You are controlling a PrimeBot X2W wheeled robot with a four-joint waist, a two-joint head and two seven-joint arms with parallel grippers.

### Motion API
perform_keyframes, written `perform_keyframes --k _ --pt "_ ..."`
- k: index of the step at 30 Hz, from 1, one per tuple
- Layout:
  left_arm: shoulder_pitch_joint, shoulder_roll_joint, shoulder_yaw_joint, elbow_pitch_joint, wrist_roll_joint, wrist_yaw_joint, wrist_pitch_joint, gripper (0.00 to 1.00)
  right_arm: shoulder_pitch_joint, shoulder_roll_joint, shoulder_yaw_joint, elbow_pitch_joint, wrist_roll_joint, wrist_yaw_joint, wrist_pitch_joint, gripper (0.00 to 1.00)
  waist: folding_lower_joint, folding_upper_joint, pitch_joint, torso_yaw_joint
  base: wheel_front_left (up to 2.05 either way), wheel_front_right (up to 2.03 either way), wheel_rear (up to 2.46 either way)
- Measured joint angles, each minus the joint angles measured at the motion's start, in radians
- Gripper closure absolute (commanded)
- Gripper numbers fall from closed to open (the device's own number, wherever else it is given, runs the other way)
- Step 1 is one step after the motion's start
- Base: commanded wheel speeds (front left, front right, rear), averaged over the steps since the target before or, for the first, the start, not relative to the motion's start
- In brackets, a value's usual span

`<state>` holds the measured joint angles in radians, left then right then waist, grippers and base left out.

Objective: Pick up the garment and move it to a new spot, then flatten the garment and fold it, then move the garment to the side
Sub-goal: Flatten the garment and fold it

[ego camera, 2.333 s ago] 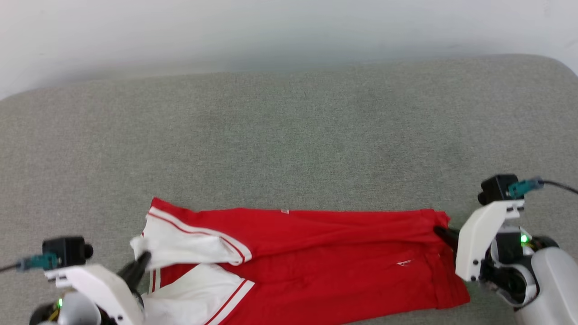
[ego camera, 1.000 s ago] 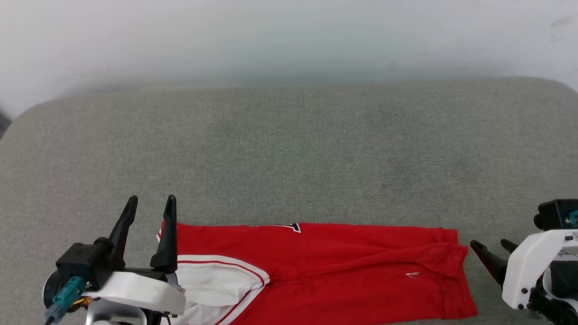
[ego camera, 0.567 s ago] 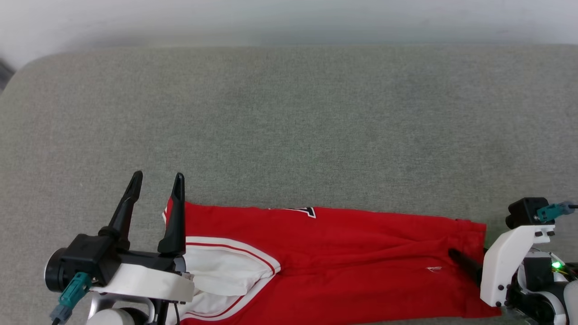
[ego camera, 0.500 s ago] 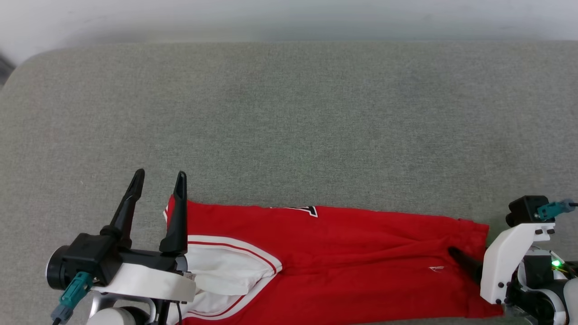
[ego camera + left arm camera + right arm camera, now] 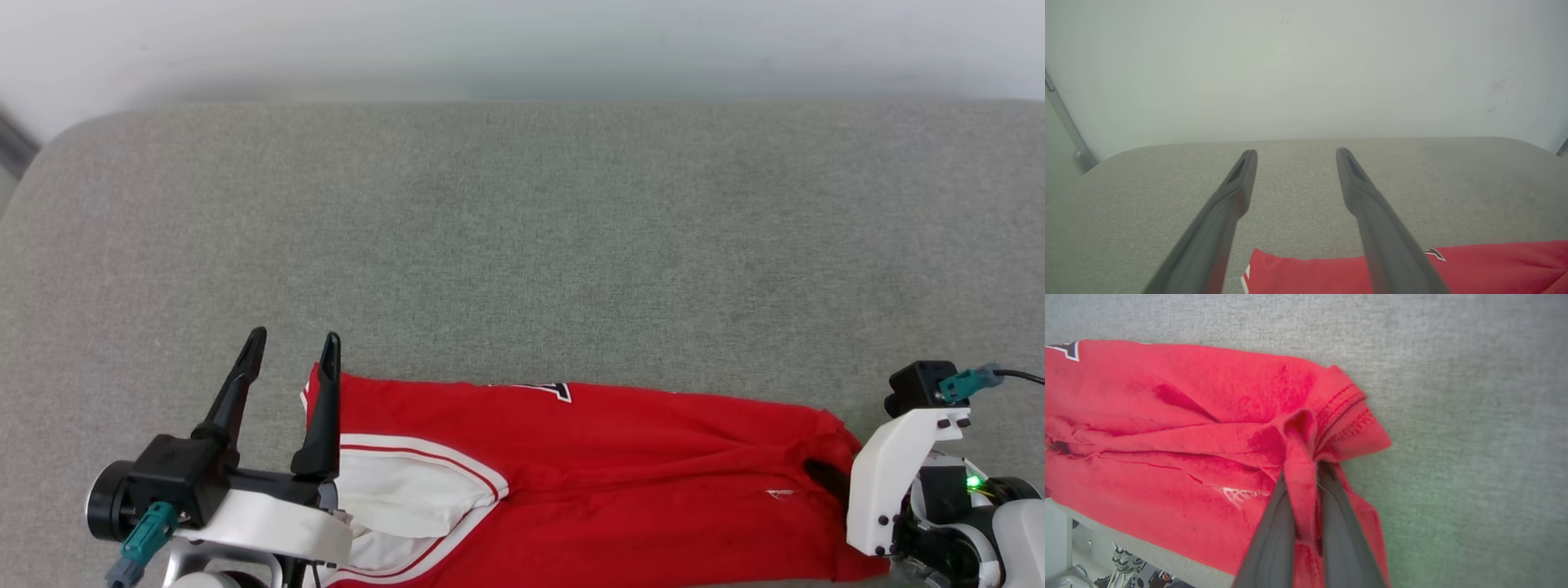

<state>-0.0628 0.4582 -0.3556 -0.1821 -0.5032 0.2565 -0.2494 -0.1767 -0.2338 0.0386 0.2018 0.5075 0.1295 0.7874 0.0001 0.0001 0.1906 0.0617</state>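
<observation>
The red garment (image 5: 620,474) lies folded lengthwise into a long strip near the front edge of the grey cushion, white sleeve (image 5: 408,494) at its left end. A bit of dark lettering (image 5: 555,390) peeks at its far edge. My left gripper (image 5: 294,353) stands open at the strip's left end, its right finger over the corner; the left wrist view shows that corner of the garment (image 5: 1306,273) low between the fingers. My right gripper (image 5: 1304,465) is shut on a pinched fold of the garment (image 5: 1180,428) at the hem end; the head view shows the right gripper (image 5: 824,478) partly buried in cloth.
The grey cushioned surface (image 5: 522,245) stretches wide beyond the garment, ending at a pale wall (image 5: 522,41). Its rounded left corner (image 5: 49,155) is at the far side and its front edge (image 5: 1126,543) is near. Cables and floor show below the front edge in the right wrist view.
The left gripper let go of the sleeve end and rose open. The right gripper opened, then shut again on the hem end, which now bunches up. The head camera shifted.
</observation>
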Motion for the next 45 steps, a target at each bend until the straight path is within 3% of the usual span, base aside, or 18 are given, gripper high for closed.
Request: perform_keyframes --k 8,17,20,24,29,35,39,45 --pt "0.044 0.013 -0.004 -0.014 0.008 0.026 0.015 0.0 0.004 -0.04 -0.039 0.002 0.002 0.002 0.0 1.0 -0.0001 0.0 -0.067 -0.024 0.0 0.0 0.0" --pt "0.059 0.019 -0.006 -0.042 0.01 0.042 0.024 0.0 0.037 -0.073 -0.227 -0.007 -0.026 0.001 0.023 1.0 -0.0001 0.0 -0.093 -0.054 0.0 0.0 0.0" --pt "0.064 0.021 -0.007 -0.045 0.01 0.044 0.025 0.0 0.044 -0.035 -0.289 -0.021 -0.001 0.001 0.065 1.0 0.0 0.0 -0.097 -0.06 0.0 0.0 0.0" --pt "0.076 0.021 -0.011 -0.046 0.008 0.047 0.027 0.0 0.047 0.07 -0.331 -0.041 0.135 0.001 0.179 1.0 0.0 0.0 -0.105 -0.065 0.0 0.0 0.0" --pt "0.079 0.026 -0.016 -0.049 0.009 0.052 0.035 0.0 0.065 0.152 -0.345 -0.079 0.301 0.001 0.299 1.0 -0.0001 -0.0001 -0.111 -0.055 0.0 0.0 0.0" --pt "0.071 0.025 -0.038 -0.049 0.017 0.044 0.045 0.0 0.056 0.178 -0.282 -0.057 0.612 0.001 0.381 1.0 0.0 0.0 -0.113 -0.026 0.0 0.0 0.0" --pt "0.043 0.012 -0.063 -0.043 0.023 0.033 0.053 0.0 0.037 0.182 -0.147 -0.011 0.783 0.001 0.325 1.0 0.0 0.0 -0.11 0.001 0.0 0.0 0.0" --pt "0.012 -0.002 -0.084 -0.032 0.025 0.016 0.054 0.0 -0.013 0.182 0.06 0.029 0.921 0.001 0.197 1.0 -0.0001 0.0 -0.096 0.043 0.0 0.0 0.0"
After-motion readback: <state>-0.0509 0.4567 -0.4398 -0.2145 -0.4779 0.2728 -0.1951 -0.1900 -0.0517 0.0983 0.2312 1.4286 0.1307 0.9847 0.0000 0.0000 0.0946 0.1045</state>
